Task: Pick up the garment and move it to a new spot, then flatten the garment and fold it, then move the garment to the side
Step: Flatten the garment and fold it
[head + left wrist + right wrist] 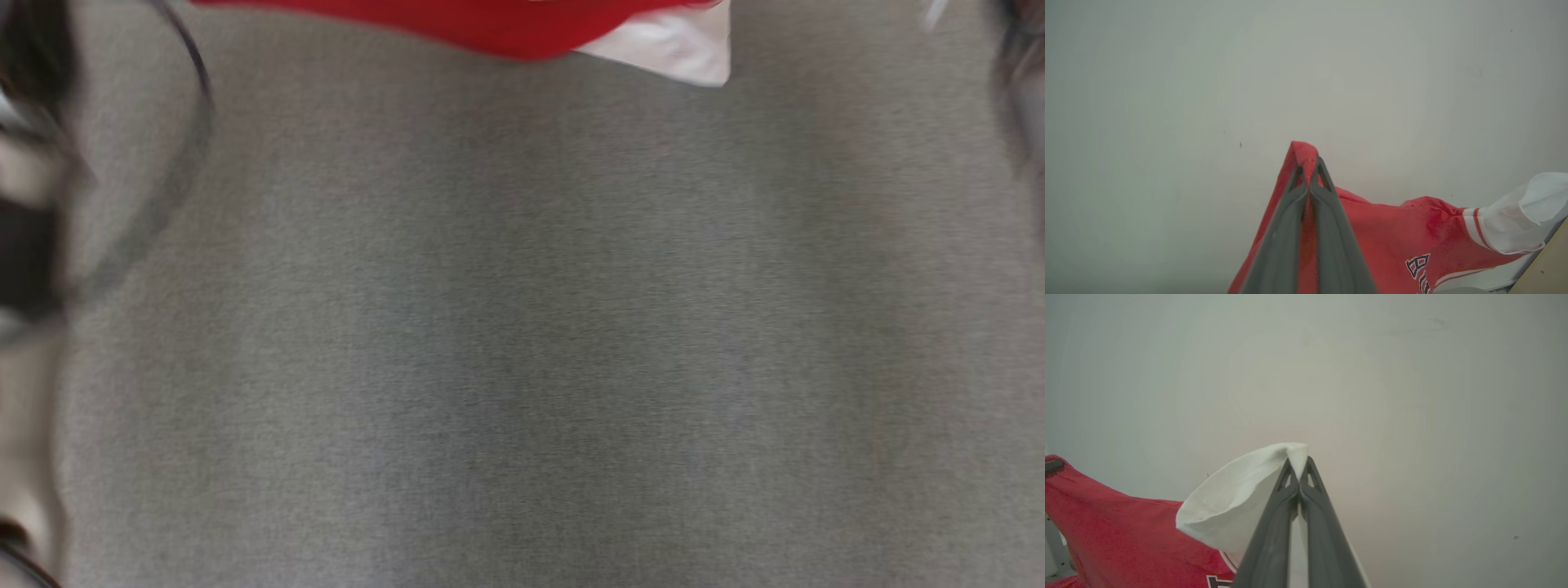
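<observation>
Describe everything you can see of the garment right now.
The garment is a red top of soft cloth with a white sleeve, red-striped trim and outlined lettering, partly cut off. It is held up, spread between the hands: the left hand shut on a red edge, the right hand shut on the sleeve's tip.

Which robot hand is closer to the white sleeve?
Right. The right gripper is shut on the white sleeve itself; the left gripper is shut on the red part of the garment, apart from that sleeve.
</observation>
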Motion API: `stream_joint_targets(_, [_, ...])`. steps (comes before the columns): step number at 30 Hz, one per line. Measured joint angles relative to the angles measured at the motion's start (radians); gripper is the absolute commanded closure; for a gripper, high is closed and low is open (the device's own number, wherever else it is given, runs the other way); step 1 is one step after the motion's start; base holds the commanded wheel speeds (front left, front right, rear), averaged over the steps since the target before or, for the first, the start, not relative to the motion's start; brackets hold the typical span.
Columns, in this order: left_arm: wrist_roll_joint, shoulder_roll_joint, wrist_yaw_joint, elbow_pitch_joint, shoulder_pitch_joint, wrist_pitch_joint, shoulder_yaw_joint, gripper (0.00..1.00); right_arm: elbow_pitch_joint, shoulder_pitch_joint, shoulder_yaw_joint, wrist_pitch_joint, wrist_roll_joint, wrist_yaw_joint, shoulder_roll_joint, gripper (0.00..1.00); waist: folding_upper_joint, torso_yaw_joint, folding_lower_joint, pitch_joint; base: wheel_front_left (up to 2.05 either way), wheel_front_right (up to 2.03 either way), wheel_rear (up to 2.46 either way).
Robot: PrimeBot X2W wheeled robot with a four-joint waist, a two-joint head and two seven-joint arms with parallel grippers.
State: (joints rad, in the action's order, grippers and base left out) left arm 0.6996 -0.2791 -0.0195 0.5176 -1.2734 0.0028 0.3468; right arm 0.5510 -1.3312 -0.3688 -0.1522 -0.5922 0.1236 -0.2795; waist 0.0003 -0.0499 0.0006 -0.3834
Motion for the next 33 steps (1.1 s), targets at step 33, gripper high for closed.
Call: stream_joint_targets(33, [0.098, 0.087, -0.051, 0.054, 1.045, -0.207, 0.103, 1.00, -0.121, 1.202, -0.146, -0.095, -0.179, 0.000, -0.184, 1.00, -0.0006, -0.026, -0.0010, 0.342, 0.00, 0.00, 0.00])
